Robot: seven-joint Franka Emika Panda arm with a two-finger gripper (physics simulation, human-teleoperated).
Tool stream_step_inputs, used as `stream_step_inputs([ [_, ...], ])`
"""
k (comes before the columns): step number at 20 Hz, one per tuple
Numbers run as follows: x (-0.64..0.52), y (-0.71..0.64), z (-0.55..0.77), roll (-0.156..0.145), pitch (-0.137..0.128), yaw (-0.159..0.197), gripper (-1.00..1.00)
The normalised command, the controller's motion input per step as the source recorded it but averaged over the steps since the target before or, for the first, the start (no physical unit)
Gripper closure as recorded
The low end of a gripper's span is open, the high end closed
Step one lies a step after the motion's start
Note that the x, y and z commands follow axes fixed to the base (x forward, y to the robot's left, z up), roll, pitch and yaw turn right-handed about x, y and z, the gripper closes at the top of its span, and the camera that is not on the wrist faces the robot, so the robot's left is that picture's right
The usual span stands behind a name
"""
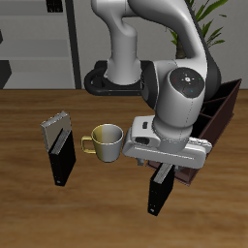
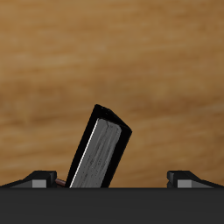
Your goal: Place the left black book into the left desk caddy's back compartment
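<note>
Franka arm (image 1: 145, 39) with glossy white rounded link shells joined by dark grey joint bands, rising from a black base plate (image 1: 108, 81); a bulbous white wrist housing (image 1: 182, 97) with a dark circular cap carries a pale grey gripper (image 1: 161, 174) with black fingers.
</note>
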Motion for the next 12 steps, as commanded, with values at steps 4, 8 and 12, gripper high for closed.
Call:
stream_step_inputs([
  [4, 0.06, 0.08, -0.34, 0.013, 0.040, -0.018, -1.00],
  [8, 0.06, 0.06, -0.42, 0.022, 0.056, -0.022, -1.00],
  [12, 0.06, -0.13, -0.39, 0.009, 0.056, -0.064, -1.00],
])
